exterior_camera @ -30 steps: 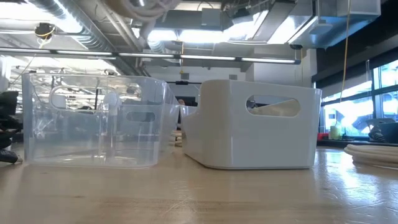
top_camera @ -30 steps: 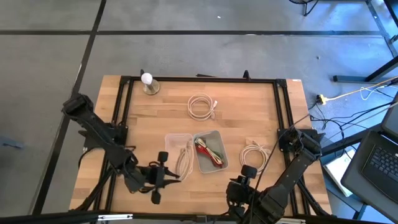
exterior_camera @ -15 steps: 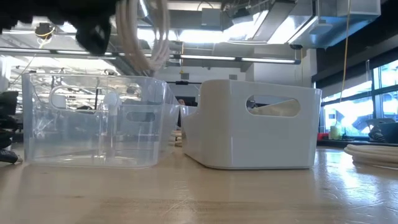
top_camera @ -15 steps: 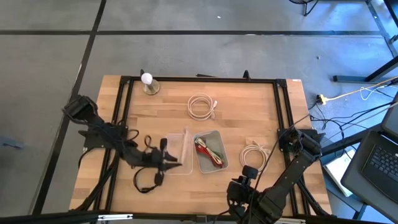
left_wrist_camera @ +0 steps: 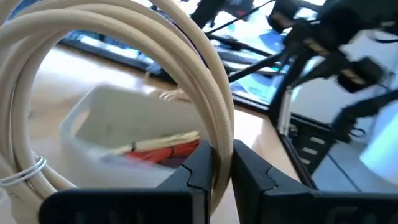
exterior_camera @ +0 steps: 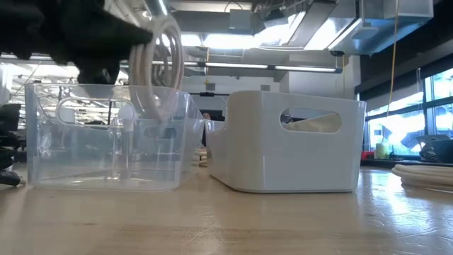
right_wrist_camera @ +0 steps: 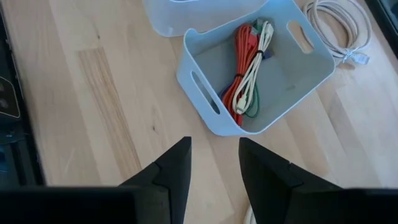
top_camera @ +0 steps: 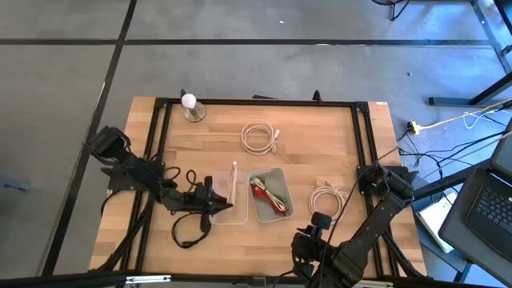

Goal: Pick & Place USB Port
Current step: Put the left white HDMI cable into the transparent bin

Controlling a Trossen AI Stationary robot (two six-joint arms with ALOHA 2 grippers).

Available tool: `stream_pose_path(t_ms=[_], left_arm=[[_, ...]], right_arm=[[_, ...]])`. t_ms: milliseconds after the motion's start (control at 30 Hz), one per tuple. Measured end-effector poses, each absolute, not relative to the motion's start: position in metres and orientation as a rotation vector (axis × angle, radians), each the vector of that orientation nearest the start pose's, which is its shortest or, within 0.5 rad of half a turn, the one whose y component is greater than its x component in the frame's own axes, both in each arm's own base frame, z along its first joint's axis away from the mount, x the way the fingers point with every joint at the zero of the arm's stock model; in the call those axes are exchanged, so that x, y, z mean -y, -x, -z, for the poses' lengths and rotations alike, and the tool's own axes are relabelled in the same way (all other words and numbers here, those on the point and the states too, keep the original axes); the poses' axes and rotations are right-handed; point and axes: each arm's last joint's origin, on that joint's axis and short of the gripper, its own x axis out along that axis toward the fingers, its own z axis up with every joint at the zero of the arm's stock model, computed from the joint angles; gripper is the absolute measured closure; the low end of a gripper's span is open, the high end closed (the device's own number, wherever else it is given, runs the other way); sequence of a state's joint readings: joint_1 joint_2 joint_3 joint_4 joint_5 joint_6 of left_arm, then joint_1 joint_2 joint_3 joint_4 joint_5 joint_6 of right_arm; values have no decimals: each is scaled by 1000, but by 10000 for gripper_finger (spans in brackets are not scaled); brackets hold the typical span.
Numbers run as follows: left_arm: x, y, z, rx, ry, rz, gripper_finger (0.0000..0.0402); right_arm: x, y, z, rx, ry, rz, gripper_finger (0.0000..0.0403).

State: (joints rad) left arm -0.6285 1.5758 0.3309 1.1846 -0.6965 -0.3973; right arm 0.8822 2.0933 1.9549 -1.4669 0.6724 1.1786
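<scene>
While the left gripper (top_camera: 214,202) pinched the coiled cream cable (exterior_camera: 159,67) over the clear bin (exterior_camera: 106,134), release was best delayed until lowered inside; right gripper (right_wrist_camera: 214,168), spread, waited at six o'clock.

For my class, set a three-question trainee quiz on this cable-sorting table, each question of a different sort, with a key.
1. True or false: the left gripper is shut on a coiled beige cable.
2. Which bin holds the red and green cables? A clear bin; B grey bin; C neither.
3. Fill in: the right gripper hangs ____, holding nothing.

Key: 1 true; 2 B; 3 open.
</scene>
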Motion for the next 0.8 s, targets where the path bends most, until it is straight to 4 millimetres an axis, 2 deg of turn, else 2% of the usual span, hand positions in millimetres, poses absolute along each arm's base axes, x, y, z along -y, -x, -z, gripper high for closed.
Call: stream_pose_path(t_ms=[333, 600, 800], left_arm=[[150, -241, -137, 0, 431, -24, 373], [151, -245, -123, -15, 518, -99, 373], [151, -245, -122, -4, 556, -116, 373]], right_arm=[[-297, -268, -267, -987, 66, 470, 265], [-298, -267, -267, -1011, 49, 458, 265], [-298, -267, -267, -1011, 50, 458, 265]])
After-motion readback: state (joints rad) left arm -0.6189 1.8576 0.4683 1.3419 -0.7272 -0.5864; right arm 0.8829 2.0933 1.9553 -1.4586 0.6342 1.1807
